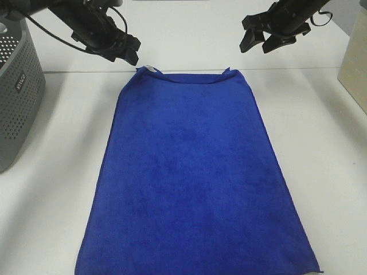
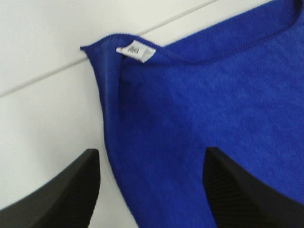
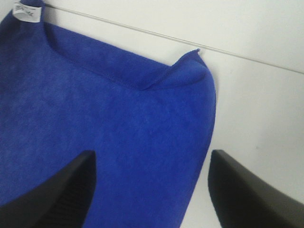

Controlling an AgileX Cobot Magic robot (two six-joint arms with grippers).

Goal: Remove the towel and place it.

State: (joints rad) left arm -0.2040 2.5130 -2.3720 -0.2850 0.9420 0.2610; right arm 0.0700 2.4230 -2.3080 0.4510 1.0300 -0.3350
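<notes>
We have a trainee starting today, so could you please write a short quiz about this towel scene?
1. True or false: the towel lies spread flat on the table.
2. Which side of the exterior high view holds the grey basket: A left, B right?
3. Fill in: the white tag sits at the towel corner nearest the ____ pincer.

Key: 1 true. 2 A. 3 left; the left pincer and right pincer both hang open above the far corners, holding nothing.

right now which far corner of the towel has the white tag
The far corner under the left gripper: the towel shows its white tag there; the corner below the right gripper is plain blue.
</notes>
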